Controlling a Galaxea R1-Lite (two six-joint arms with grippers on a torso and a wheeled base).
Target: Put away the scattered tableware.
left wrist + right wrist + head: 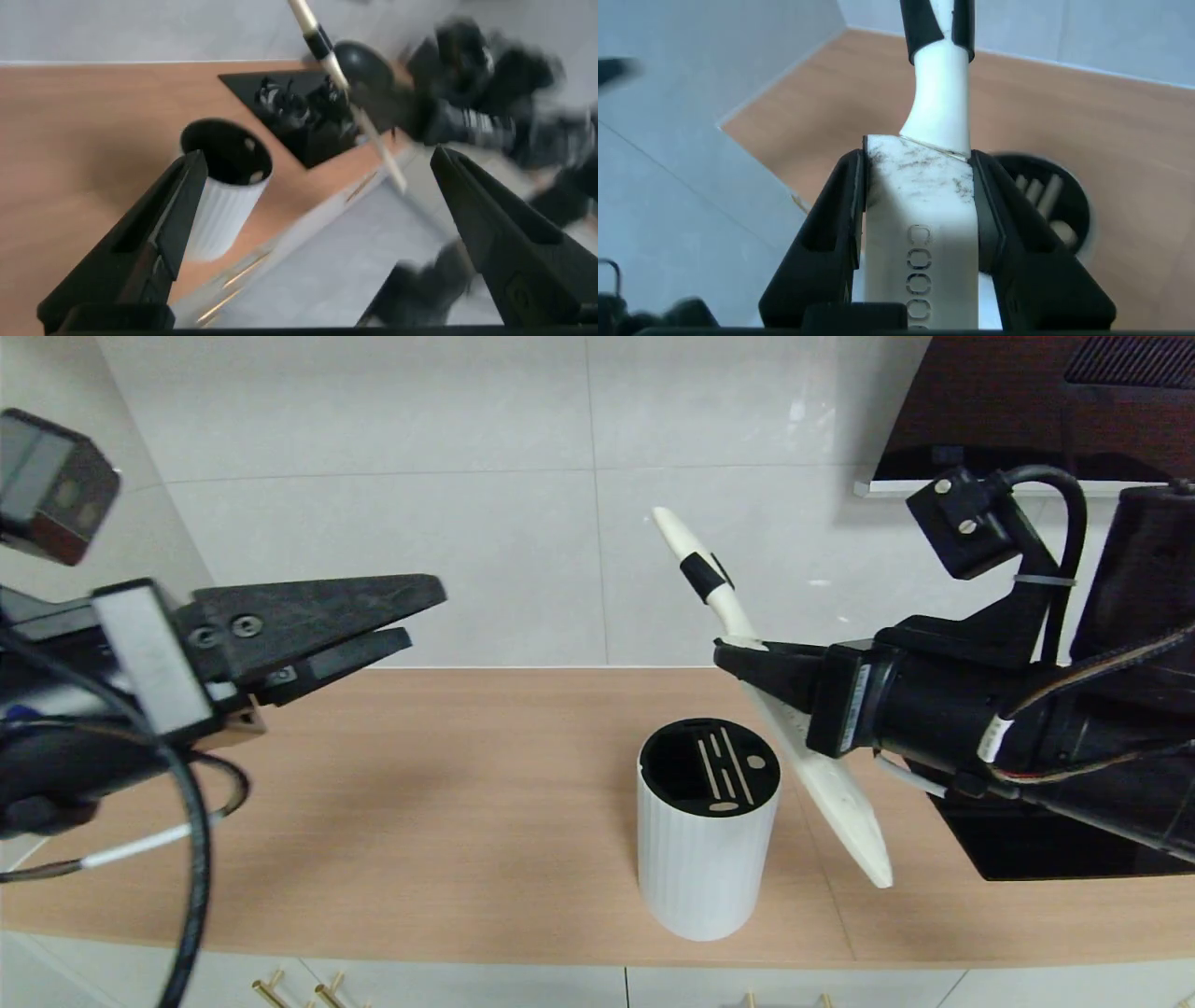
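Clamping the white knife (826,779) between both fingers, the right gripper (747,663) has hold of it where the handle widens into the blade; in the right wrist view the black fingers (842,224) press against either side of the speckled white surface. The knife sits at a slant: its handle, wrapped by a black band, points up toward the tiled wall (373,523), and its broad blade slopes down toward the near edge of the countertop (420,821). The blade hangs just beside the white ribbed holder (705,868), on the holder's right and outside its opening. I cannot tell whether the blade tip touches the wood.

The holder stands upright on the countertop, between the two arms and closer to the right one. Its inside is black, with slots and holes in the bottom. A black cooktop (1055,849) is set into the counter to the right, under the right arm, and a dark range hood (1008,401) hangs above it.

The left gripper (420,614) hovers on the left, well apart from the holder, with its fingers spread and nothing between them. Brass drawer handles (271,989) line the cabinet front below the counter edge.
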